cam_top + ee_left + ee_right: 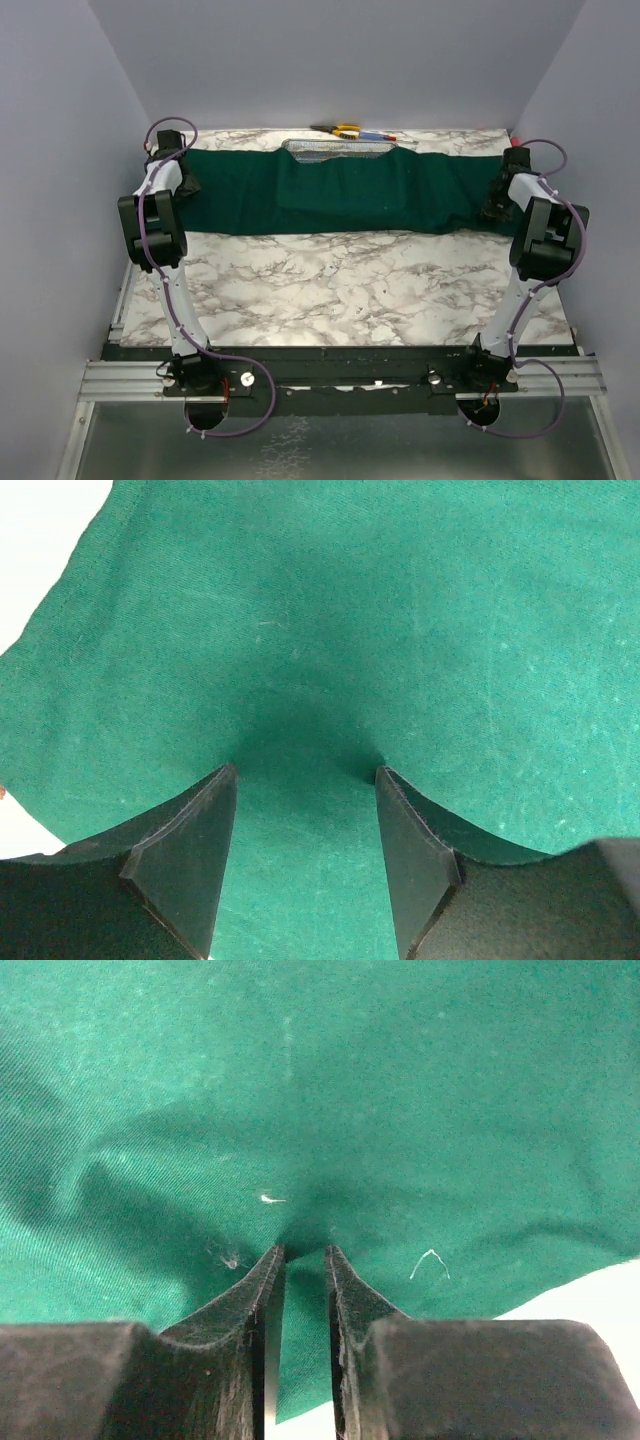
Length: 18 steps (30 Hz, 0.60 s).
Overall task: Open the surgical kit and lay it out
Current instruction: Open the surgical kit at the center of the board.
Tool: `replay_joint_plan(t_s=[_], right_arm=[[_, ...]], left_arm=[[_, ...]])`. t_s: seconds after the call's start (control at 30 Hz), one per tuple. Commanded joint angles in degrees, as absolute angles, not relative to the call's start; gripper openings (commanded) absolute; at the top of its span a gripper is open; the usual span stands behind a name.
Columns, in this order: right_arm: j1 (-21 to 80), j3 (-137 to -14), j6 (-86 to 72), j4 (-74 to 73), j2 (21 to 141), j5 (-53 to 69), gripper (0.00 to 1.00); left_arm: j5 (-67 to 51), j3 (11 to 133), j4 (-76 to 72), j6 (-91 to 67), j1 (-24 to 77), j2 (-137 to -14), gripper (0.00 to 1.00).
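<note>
While the overhead view shows the dark green cloth wrap (330, 195) stretched along the far edge of the marble table (340, 285), only the wrist cameras reveal the fingers. The left gripper (305, 770) stands spread wide with its tips pressed on the cloth near its left end, and the right gripper (305, 1250) is slightly open over the cloth at the right end. A strip of the wire-mesh tray (335, 148) peeks out behind the cloth, with a yellow-handled tool (345, 129) and pens (380, 135) just beyond. The cloth hides the rest of the tray.
</note>
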<state>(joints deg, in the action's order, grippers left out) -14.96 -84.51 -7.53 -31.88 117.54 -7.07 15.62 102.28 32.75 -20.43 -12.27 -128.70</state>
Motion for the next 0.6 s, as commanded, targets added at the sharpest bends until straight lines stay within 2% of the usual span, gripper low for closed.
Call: replay_joint_plan(t_s=[0.0, 0.2, 0.4, 0.57], right_arm=[[-16.56, -81.33, -3.88, -32.97, 119.11, -18.27, 0.25], [-17.94, -82.95, -1.05, -30.12, 121.57, -19.58, 0.29], [-17.95, -88.45, -4.67, -33.34, 120.51, -12.00, 0.30], [-17.93, -94.96, -7.40, -36.84, 116.61, -5.33, 0.42]], left_arm=[[18.41, 104.25, 33.88, -20.27, -13.40, -131.41, 0.59], [19.28, 105.64, 34.31, -19.92, -13.44, -132.33, 0.59], [19.50, 108.25, 35.49, -19.47, -13.90, -132.69, 0.59], [18.30, 112.54, 36.63, -18.80, -13.93, -132.54, 0.59]])
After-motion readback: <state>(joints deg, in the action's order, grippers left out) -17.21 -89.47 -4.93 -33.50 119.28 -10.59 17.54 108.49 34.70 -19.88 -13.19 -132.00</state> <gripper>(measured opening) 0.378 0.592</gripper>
